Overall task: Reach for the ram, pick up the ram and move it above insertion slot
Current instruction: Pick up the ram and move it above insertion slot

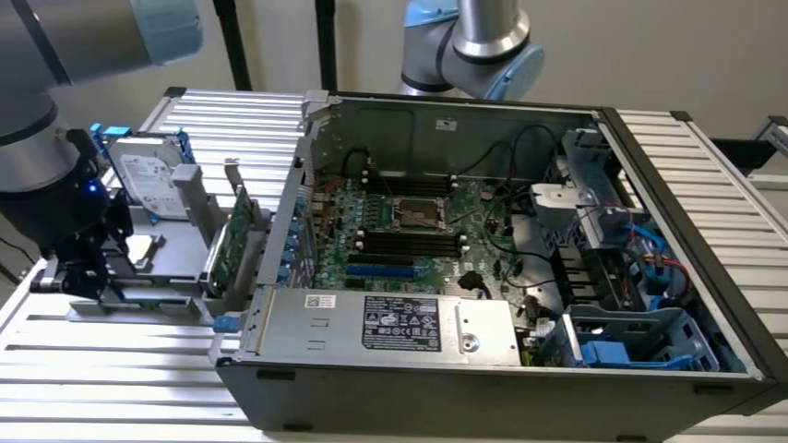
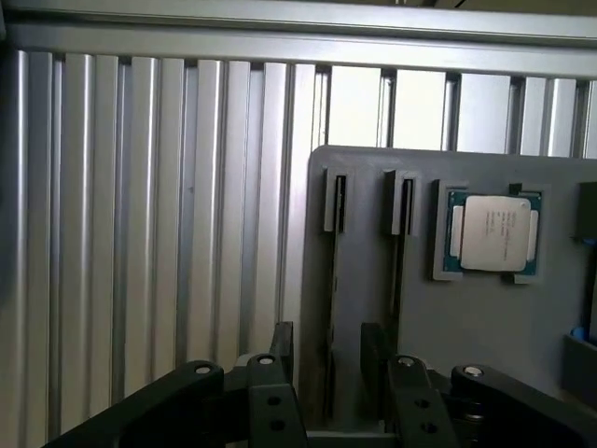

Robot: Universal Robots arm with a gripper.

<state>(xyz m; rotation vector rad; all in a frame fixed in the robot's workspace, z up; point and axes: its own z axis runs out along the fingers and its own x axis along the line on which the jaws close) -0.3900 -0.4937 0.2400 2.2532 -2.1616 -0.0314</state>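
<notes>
Wrist view, gripper (image 2: 326, 339) spread wide astride ram (image 2: 332, 280), slatted table (image 2: 140, 233) beside

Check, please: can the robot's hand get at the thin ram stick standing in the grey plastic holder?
Probably yes. The open hand straddles the thin, dark, edge-on ram stick slotted into the grey plastic holder; nothing lies between them.

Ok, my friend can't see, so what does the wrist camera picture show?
The robot's open black gripper hangs over a grey holder, its fingers either side of a narrow slot. A square silver computer chip sits in a pocket of the holder, and a ribbed metal table lies underneath.
</notes>
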